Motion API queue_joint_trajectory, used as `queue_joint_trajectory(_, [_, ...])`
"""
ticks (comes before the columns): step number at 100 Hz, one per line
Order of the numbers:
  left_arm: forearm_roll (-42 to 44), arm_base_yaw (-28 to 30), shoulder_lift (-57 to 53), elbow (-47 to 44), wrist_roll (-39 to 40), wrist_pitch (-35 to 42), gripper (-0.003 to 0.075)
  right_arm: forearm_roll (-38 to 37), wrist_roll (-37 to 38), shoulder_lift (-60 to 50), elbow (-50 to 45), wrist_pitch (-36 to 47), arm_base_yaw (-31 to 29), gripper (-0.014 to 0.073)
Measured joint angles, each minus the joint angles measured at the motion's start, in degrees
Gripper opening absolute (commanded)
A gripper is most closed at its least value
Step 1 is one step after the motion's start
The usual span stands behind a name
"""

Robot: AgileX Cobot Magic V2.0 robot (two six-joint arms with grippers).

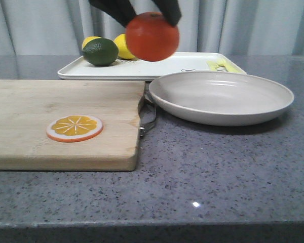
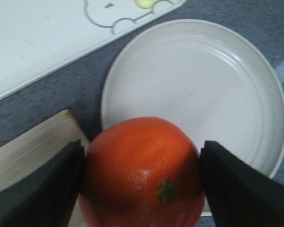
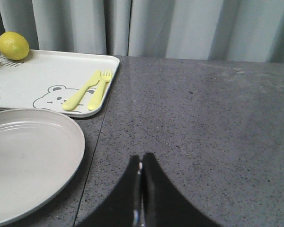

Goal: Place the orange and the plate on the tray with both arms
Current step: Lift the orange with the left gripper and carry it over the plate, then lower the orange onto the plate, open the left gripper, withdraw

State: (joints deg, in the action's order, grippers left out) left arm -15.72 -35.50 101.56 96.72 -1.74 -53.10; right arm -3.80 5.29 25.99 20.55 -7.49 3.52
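My left gripper (image 1: 148, 15) is shut on the orange (image 1: 152, 36) and holds it in the air above the near rim of the white tray (image 1: 182, 68) and the plate's left edge. In the left wrist view the orange (image 2: 142, 172) sits between both black fingers (image 2: 42, 189), over the plate (image 2: 199, 85). The beige plate (image 1: 220, 96) lies on the table in front of the tray. My right gripper (image 3: 142, 163) is shut and empty, well above the bare table to the right of the plate (image 3: 28, 161).
A wooden cutting board (image 1: 61, 121) with an orange slice disc (image 1: 74, 127) lies at the left. An avocado (image 1: 100, 52) and two lemons (image 1: 122, 46) sit on the tray's far left. A yellow fork and knife (image 3: 90, 90) lie on the tray's right end.
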Motion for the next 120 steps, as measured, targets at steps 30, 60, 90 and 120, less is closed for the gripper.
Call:
queue_joint_trajectory(30, [-0.2,-6.2,8.9,6.8,0.0,0.1,0.0292,0.0,0.0,0.0,0.0,0.0,0.0,-0.0067])
queue_joint_trajectory(60, [-0.3,-6.4,12.4,7.0,0.0,0.1,0.0292,0.0,0.0,0.0,0.0,0.0,0.0,-0.0067])
queue_joint_trajectory(90, [-0.3,-6.4,13.1,7.4,0.0,0.0,0.0444,0.0,0.0,0.0,0.0,0.0,0.0,-0.0067])
queue_joint_trajectory(120, [-0.3,-6.4,13.2,7.5,0.0,0.0,0.0545,0.0,0.0,0.0,0.0,0.0,0.0,-0.0067])
